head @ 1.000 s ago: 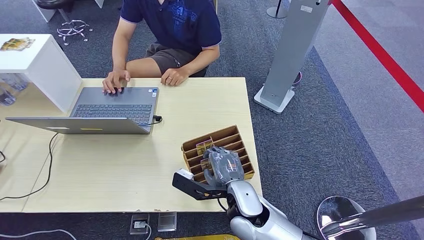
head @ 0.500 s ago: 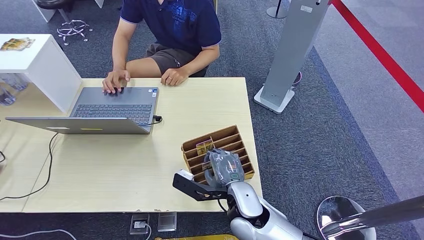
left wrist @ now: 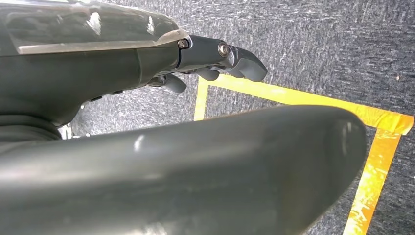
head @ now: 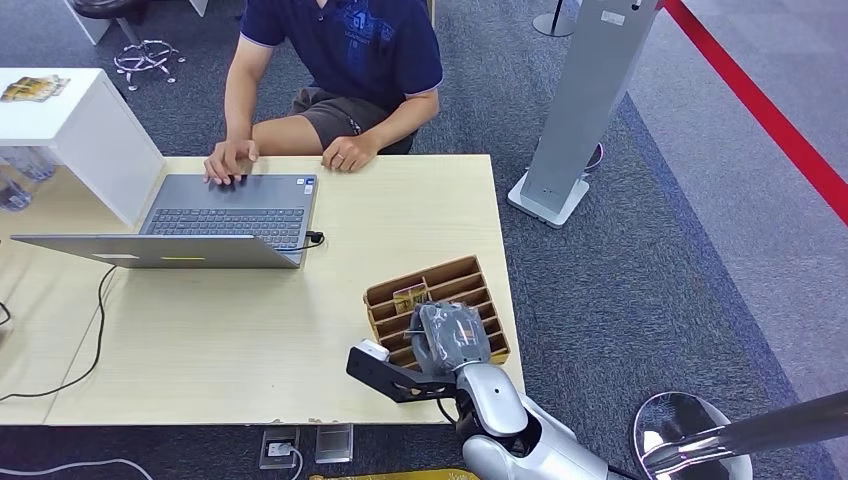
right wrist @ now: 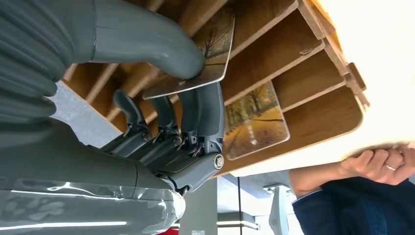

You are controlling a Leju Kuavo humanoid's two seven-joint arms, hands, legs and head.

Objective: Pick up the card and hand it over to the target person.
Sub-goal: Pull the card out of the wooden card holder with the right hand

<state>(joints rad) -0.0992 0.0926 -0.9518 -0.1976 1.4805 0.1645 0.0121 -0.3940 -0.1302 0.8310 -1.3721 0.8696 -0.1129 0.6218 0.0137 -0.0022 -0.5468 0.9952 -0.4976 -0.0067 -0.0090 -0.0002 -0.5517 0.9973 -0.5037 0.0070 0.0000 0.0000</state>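
Your table (head: 250, 330) has the person (head: 340, 60) seated at its far side, typing on the laptop (head: 225, 215). Wooden rack (head: 470, 275) sits at near right edge. Right hand (head: 452, 335) is down in the rack, thumb and fingers (right wrist: 203, 105) pinching the card (right wrist: 208, 54) – grasp made, lift and handover left, by my read. Card stands on edge in a slot, long axis seemingly along it, left-right. A second card (right wrist: 252, 125) sits two slots farther. Left hand (left wrist: 215, 58) hangs over floor, fingers loosely apart, holding nothing
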